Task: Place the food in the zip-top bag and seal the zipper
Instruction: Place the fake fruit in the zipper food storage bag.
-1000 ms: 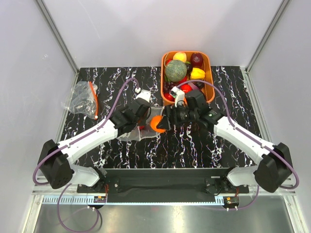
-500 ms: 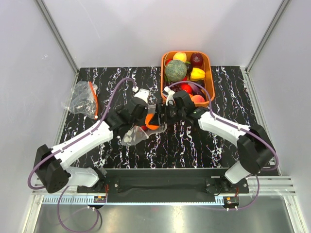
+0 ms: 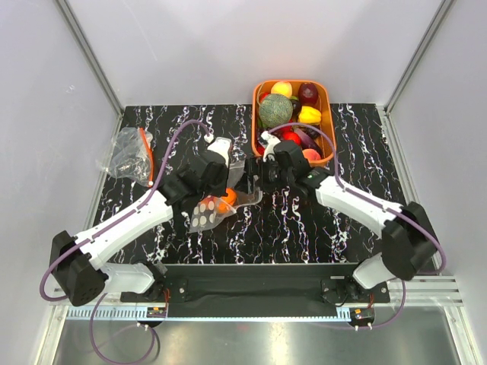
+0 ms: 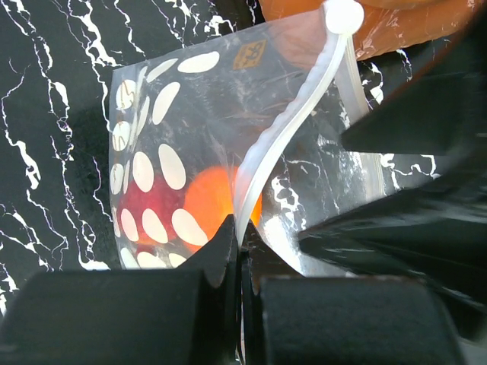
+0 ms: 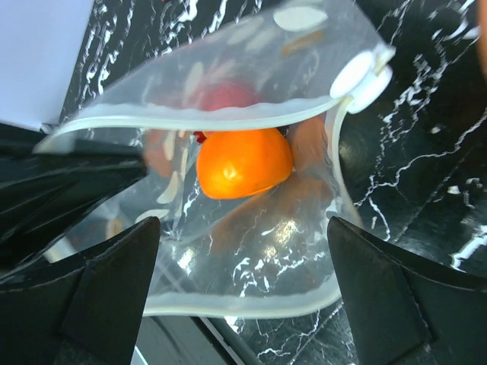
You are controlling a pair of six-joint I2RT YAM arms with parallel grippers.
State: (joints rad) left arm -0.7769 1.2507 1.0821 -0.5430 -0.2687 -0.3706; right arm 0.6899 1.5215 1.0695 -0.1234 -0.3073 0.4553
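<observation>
The dotted zip-top bag hangs open-mouthed from my left gripper. In the left wrist view my left gripper is shut on the pale zipper strip. The orange fruit and the red-peach fruit lie inside the bag. My right gripper is open and empty just right of the bag's mouth. In the right wrist view it faces the open mouth, with the orange fruit and red fruit inside. The green melon sits in the basket.
The orange basket at the back right holds the melon and several other toy fruits. A crumpled clear bag with an orange-red strip lies at the far left. The white zipper slider sits at one end of the mouth.
My right gripper carried the orange fruit left into the bag's mouth, let it go and drew back slightly. The fruit now lies inside the bag. My left gripper raised the bag's edge.
</observation>
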